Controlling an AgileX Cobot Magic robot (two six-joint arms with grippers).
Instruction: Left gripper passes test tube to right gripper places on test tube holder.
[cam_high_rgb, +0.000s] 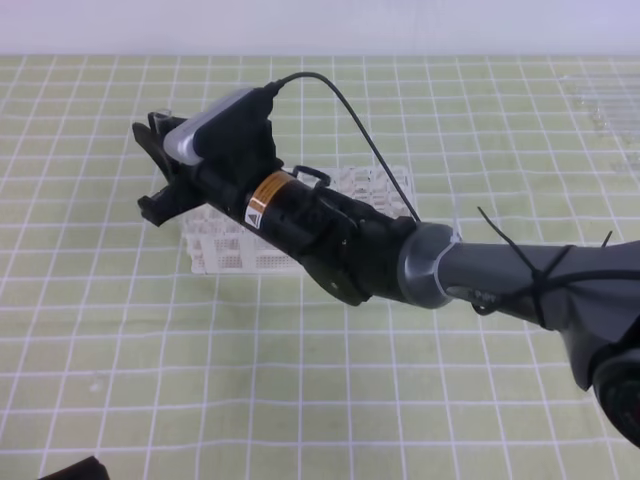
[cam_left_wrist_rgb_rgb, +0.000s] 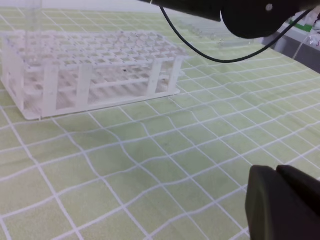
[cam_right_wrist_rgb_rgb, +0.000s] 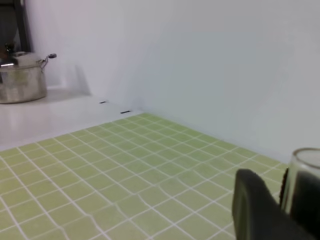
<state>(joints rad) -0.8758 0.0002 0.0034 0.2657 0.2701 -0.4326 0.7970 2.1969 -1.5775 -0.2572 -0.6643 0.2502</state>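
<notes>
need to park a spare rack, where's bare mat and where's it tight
Bare mat lies in front of the test tube holder, and to its left out to the mat edge. It is crowded over the holder, where the right gripper hangs with the test tube, and at the far right corner with faint clear glassware.

- My right gripper (cam_right_wrist_rgb_rgb: 285, 200) shows at the bottom right, its black fingers (cam_right_wrist_rgb_rgb: 255, 207) around a clear glass tube (cam_right_wrist_rgb_rgb: 306, 172).
- Below is a green checked mat (cam_right_wrist_rgb_rgb: 125, 180).
- A shiny metal pot (cam_right_wrist_rgb_rgb: 22, 77) sits far left by the white wall (cam_right_wrist_rgb_rgb: 200, 60).

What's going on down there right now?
Right gripper holding test tube above white rack. Left gripper shut, empty, low. Nothing blocking.
</notes>
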